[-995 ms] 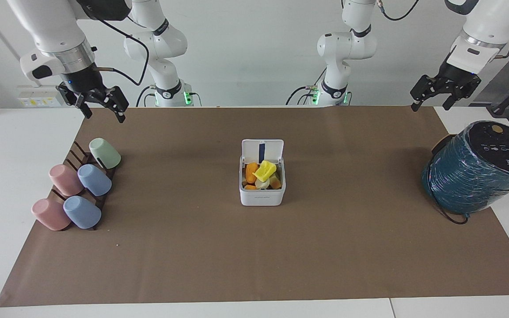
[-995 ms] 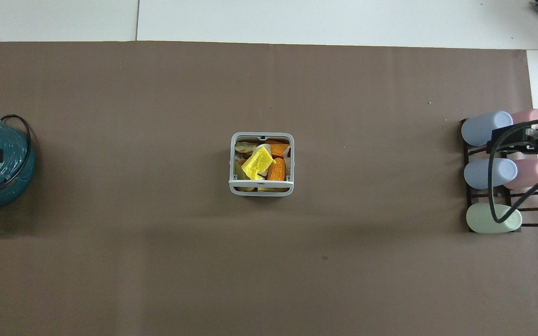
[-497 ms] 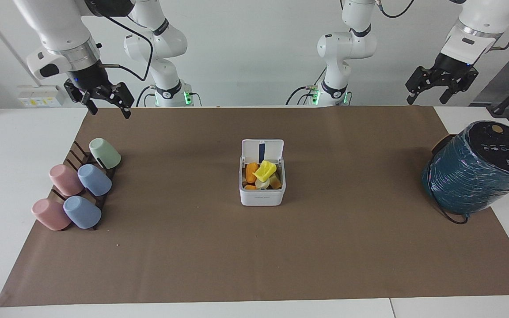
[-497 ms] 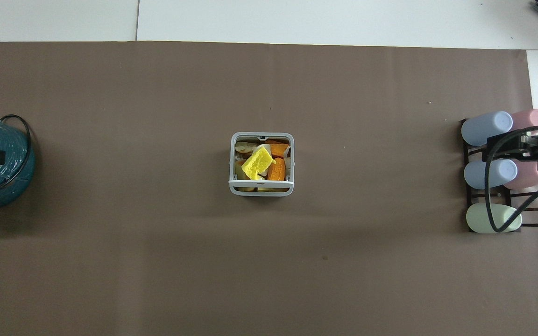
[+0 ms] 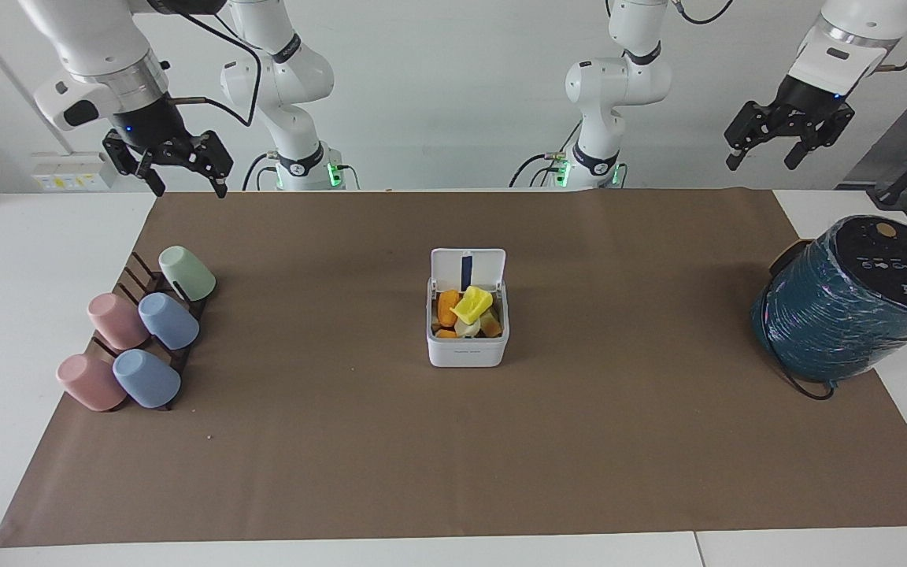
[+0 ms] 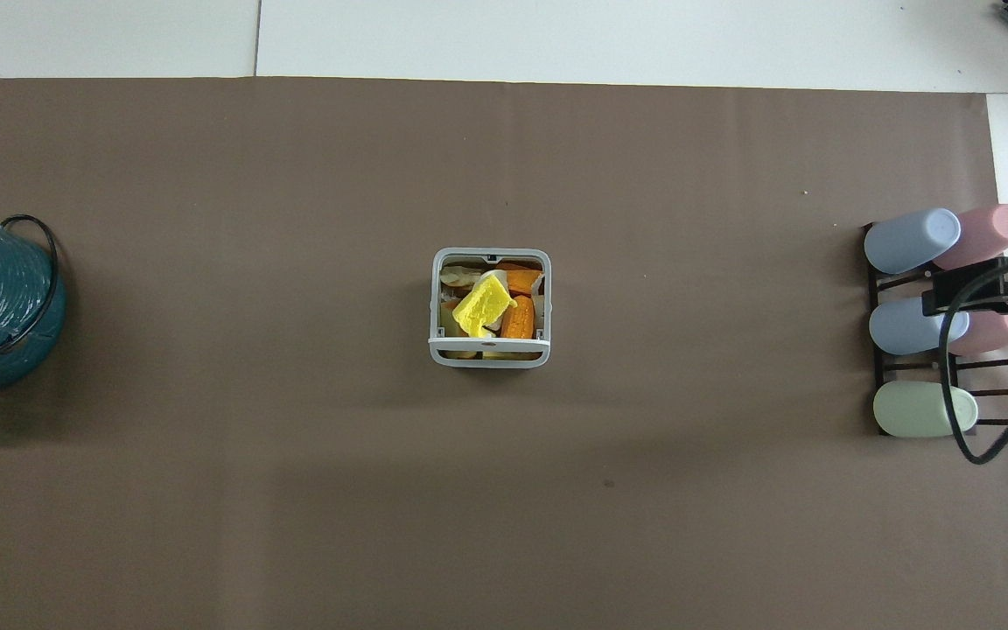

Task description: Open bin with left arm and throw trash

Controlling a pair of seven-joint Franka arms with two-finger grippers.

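Observation:
The white bin (image 5: 467, 352) stands at the middle of the brown mat, its hinged lid (image 5: 468, 268) standing open on the side nearer the robots. Inside lie the yellow piece (image 5: 472, 303), the orange lump (image 5: 447, 305) and the cream piece (image 5: 465, 327). They also show in the overhead view: yellow piece (image 6: 483, 306), orange lump (image 6: 519, 322). My left gripper (image 5: 760, 157) hangs open and empty, high over the left arm's end of the table. My right gripper (image 5: 183, 183) hangs open and empty, high over the cup rack at the right arm's end.
A big teal wrapped cylinder (image 5: 851, 303) with a black cable stands at the left arm's end. A dark rack (image 5: 146, 315) with several pastel cups stands at the right arm's end. The brown mat (image 5: 453, 457) covers the table.
Both grippers have risen a little and drawn back toward their bases. The bin, its open lid and the trash inside have not moved.

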